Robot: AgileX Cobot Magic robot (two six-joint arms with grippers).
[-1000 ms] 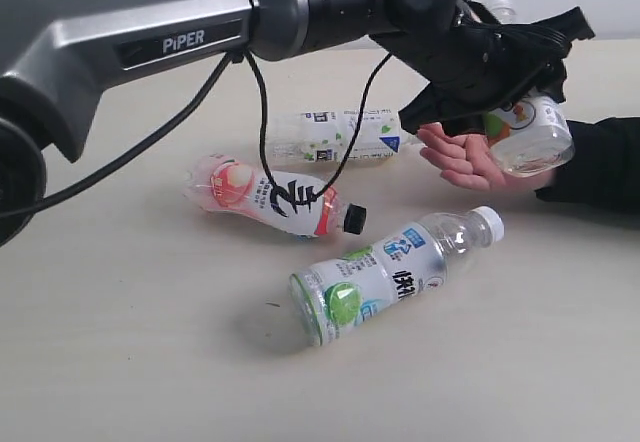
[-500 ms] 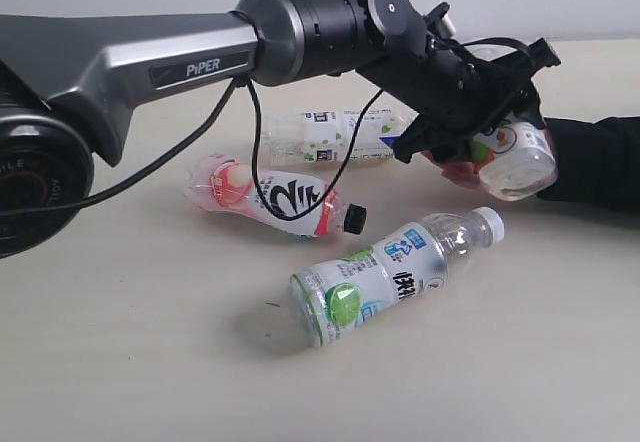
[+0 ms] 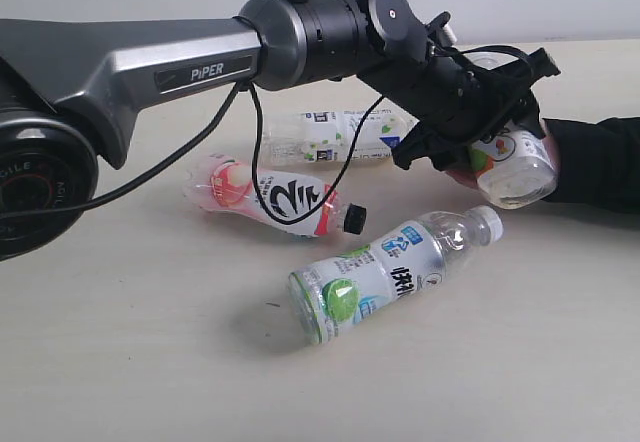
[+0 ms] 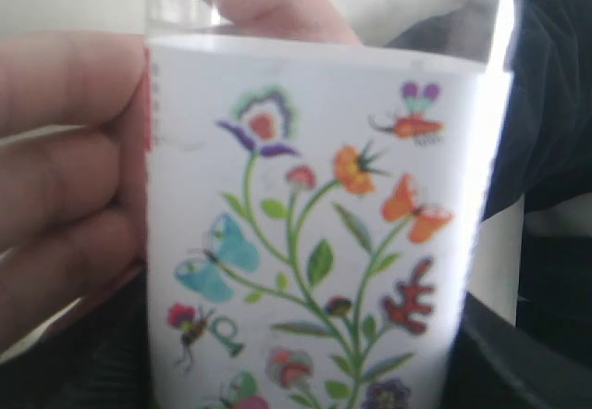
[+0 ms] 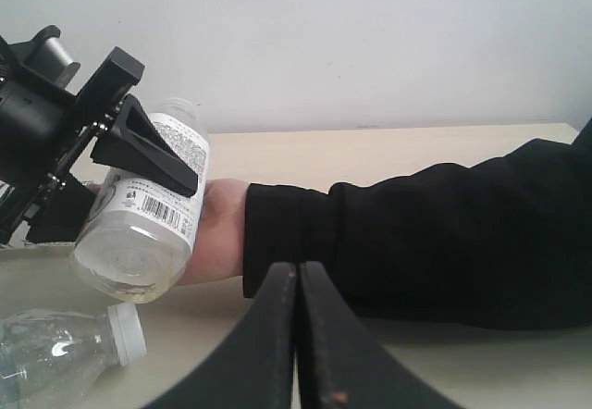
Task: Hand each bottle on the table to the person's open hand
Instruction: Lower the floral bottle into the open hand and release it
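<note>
exterior view, nearest first: the silver-green bottle (image 3: 385, 280) with a white cap lies on its side on the pale table (image 3: 130, 362), base toward the camera and cap pointing away to the right. just behind it to the left, the pink bottle (image 3: 265, 199) with a black cap also lies flat, its cap aimed at the silver-green bottle but apart from it. farther back the white-green bottle (image 3: 335, 135) lies lengthwise, crossed in the picture by a black cable (image 3: 258, 132) hanging from the left arm (image 3: 150, 57). that arm reaches from the left over to the right side. the left claw (image 3: 488, 112) is clenched on the flowered bottle (image 3: 515, 162), holding it tilted off the table with its base low and toward the camera. the bottle rests in the person's hand (image 3: 460, 174), which comes in from the right out of a black sleeve (image 3: 600, 162). the left wrist view shows the hand curled against the side of the flowered label. it is too blurred to tell how firmly the hand grips, though it seems to be closing. the right wrist view shows the right claw (image 5: 297, 279) high over the table near the sleeve, its two fingers pressed together with nothing between them.
</note>
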